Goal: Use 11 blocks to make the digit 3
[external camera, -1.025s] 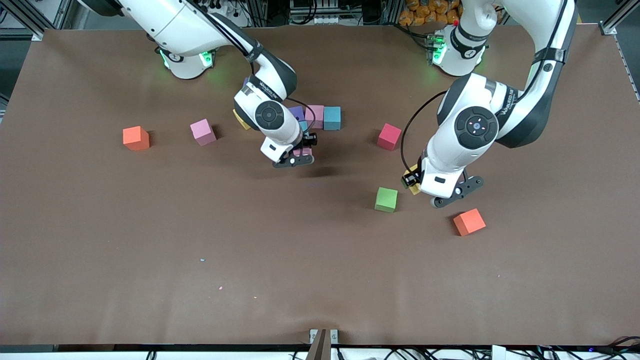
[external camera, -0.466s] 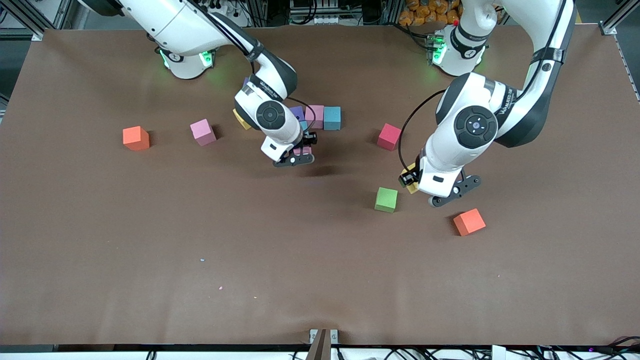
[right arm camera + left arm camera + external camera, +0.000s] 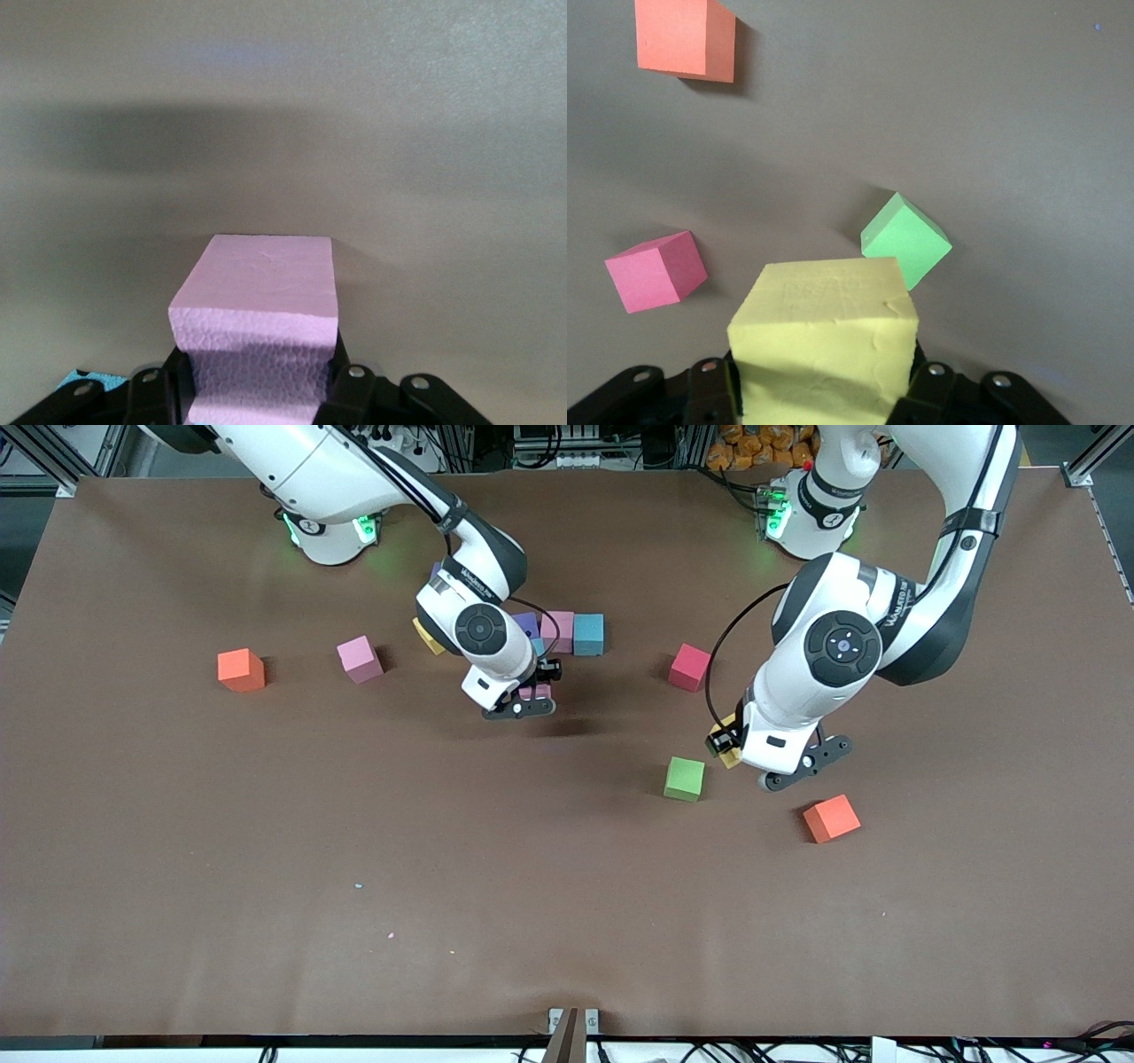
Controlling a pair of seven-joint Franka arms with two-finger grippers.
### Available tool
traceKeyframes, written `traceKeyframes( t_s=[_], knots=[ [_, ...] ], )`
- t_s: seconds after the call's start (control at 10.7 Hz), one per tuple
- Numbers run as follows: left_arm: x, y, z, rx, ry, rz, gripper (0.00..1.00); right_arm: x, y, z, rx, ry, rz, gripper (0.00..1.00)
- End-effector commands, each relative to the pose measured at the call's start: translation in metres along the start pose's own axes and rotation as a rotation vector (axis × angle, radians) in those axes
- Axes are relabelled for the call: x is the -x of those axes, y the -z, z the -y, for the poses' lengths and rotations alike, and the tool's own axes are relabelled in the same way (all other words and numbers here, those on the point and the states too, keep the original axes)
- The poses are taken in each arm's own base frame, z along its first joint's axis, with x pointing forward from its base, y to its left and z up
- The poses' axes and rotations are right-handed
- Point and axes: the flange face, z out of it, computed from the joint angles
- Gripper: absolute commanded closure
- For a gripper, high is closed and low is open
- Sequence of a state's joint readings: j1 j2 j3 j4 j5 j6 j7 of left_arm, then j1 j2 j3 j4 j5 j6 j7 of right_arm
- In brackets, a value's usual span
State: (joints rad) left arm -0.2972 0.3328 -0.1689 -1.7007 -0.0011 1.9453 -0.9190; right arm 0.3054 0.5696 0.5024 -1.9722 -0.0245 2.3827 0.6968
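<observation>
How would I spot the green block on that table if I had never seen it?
Start at the left arm's end of the brown table, where the left gripper holds a yellow block well above the surface. Right beside that gripper sits the green block, nearer to the front camera than the crimson block. It is the only green cube there.

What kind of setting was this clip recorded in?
Most likely a robotics lab bench: a brown-covered table framed by aluminium rails, loose foam cubes such as the green cube, and cabling along the edge where both arms are mounted.
</observation>
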Motion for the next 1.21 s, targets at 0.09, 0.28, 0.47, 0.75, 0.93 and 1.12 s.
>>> traceKeyframes(
  t_s=[0.09,0.28,0.47,0.75,0.93,1.12],
  knots=[
    [0.009,0.012,-0.004,0.023,-0.033,0.007,0.83,0.006,-0.021,-0.003,0.035,-0.012,0.034,0.96],
    [0.009,0.011,-0.005,0.022,-0.035,0.007,0.83,0.006,-0.021,-0.004,0.036,-0.011,0.033,0.79],
    [0.013,0.01,-0.008,0.021,-0.04,0.01,0.84,0.005,-0.021,-0.004,0.036,-0.012,0.034,0.79],
    [0.018,0.008,-0.013,0.021,-0.049,0.013,0.84,0.005,-0.021,-0.007,0.048,-0.006,0.033,1.0],
    [0.019,0.008,-0.013,0.021,-0.049,0.013,0.84,0.004,-0.021,-0.007,0.052,-0.002,0.03,1.0],
    [0.019,0.008,-0.014,0.023,-0.042,0.014,0.84,0.004,-0.021,-0.009,0.065,0.005,0.028,1.0]
  ],
)
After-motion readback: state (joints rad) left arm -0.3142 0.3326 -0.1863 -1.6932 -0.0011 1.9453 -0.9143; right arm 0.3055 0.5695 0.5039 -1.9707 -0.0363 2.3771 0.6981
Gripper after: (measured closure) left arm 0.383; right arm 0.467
